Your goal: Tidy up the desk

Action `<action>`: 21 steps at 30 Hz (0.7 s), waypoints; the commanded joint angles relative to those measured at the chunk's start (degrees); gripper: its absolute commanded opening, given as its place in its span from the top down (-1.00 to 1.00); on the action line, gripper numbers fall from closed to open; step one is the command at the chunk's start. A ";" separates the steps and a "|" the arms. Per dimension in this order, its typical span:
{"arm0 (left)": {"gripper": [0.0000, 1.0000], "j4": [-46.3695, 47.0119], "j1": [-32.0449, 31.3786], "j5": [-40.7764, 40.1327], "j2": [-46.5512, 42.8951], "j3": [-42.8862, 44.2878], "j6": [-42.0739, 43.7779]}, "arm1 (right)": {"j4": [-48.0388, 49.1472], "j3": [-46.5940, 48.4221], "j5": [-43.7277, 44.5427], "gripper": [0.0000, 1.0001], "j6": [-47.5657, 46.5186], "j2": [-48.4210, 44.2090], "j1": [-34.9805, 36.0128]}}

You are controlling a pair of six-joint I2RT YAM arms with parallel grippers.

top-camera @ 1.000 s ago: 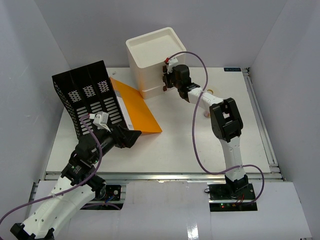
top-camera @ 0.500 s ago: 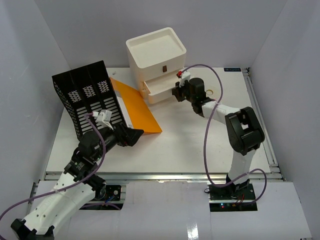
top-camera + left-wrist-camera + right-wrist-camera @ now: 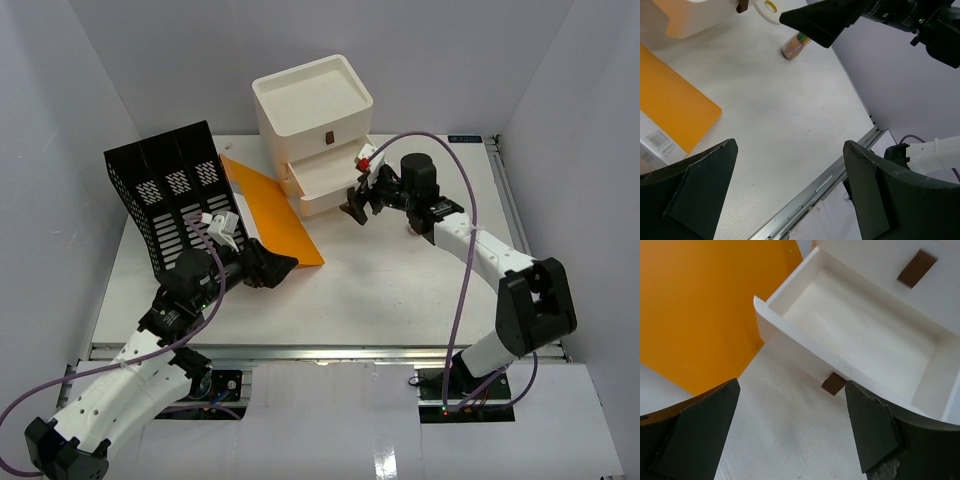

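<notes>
The white desk (image 3: 400, 290) carries a cream two-drawer box (image 3: 312, 100) at the back. Its bottom drawer (image 3: 325, 197) stands pulled out and is empty inside (image 3: 865, 335). My right gripper (image 3: 360, 205) hangs open just in front of the drawer, and its brown tab handle (image 3: 834, 383) sits free between the spread jaws. An orange folder (image 3: 275, 215) lies left of the drawer. My left gripper (image 3: 285, 265) is open and empty above the folder's near corner (image 3: 670, 105) and bare desk (image 3: 780, 110).
A black mesh file holder (image 3: 175, 195) leans at the back left, against the folder. The left wrist view shows a white tape roll (image 3: 767, 7) and a small pinkish object (image 3: 795, 45) beyond the right arm. A metal rail (image 3: 320, 350) lines the front edge.
</notes>
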 commanded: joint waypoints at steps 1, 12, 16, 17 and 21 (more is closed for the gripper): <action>-0.96 1.23 0.08 1.74 -1.59 2.49 1.02 | -13.18 2.83 -2.93 -0.91 -10.12 -9.52 -2.35; -0.96 2.92 0.08 3.46 -1.41 0.41 0.32 | -15.17 -8.34 15.89 -0.80 2.56 -18.65 -18.69; -0.96 3.84 0.08 4.28 -0.19 0.69 0.32 | -13.78 -8.37 15.68 -0.80 4.21 -15.34 -19.99; -0.96 3.91 0.08 4.44 0.00 0.73 0.32 | -13.31 -7.94 15.76 -0.80 5.07 -14.11 -20.32; -0.96 3.97 0.08 4.66 0.03 0.30 0.28 | -9.63 -6.06 19.25 -0.80 7.56 -8.50 -20.53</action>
